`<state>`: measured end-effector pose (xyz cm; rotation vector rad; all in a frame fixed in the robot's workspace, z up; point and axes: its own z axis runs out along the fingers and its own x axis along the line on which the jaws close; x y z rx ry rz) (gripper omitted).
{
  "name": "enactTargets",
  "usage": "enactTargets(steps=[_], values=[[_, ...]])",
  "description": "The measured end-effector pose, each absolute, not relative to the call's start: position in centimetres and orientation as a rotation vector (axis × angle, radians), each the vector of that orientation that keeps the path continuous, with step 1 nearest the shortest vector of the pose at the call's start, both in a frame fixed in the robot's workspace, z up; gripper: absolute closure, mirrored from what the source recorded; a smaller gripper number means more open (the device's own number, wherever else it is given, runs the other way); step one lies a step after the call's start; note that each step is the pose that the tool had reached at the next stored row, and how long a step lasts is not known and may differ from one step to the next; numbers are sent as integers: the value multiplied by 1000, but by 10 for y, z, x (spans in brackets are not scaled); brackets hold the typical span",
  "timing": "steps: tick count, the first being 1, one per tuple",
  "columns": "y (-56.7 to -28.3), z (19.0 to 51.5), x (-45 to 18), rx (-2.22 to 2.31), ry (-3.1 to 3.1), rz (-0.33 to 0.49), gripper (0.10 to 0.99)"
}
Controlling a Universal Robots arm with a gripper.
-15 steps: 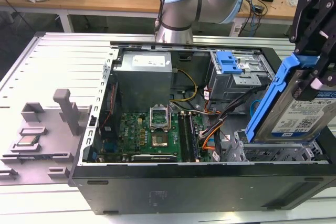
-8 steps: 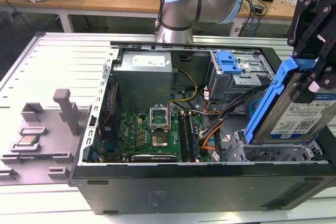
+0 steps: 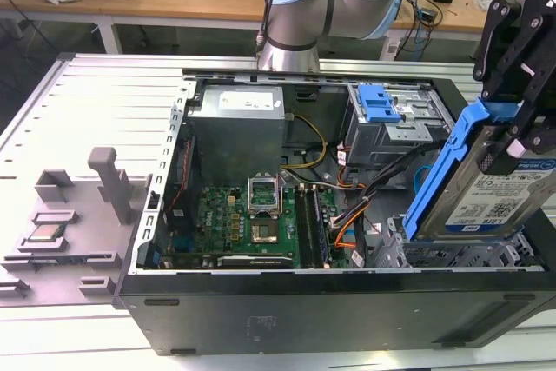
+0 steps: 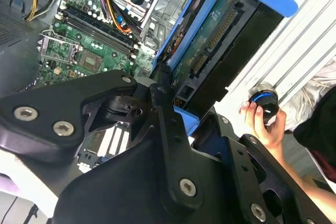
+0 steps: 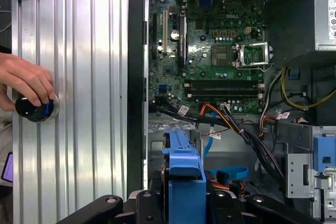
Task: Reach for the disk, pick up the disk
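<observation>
With the pincer [image 3: 512, 141] clamped on the disk [image 3: 499, 193] and tilted above the case [image 3: 330, 301], pick-up looks underway, calling for a clean lift.

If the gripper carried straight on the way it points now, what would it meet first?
Nothing beyond its load: the gripper is shut on the disk, lifted tilted above the case. Past the disk, probably the drive bay, though depth is unclear.
</observation>
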<state>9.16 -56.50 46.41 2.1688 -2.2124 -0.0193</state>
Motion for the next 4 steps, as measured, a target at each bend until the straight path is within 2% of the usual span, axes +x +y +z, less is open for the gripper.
enactTargets(steps=[4], values=[[-565, 464, 92, 2169, -2212, -20, 722]])
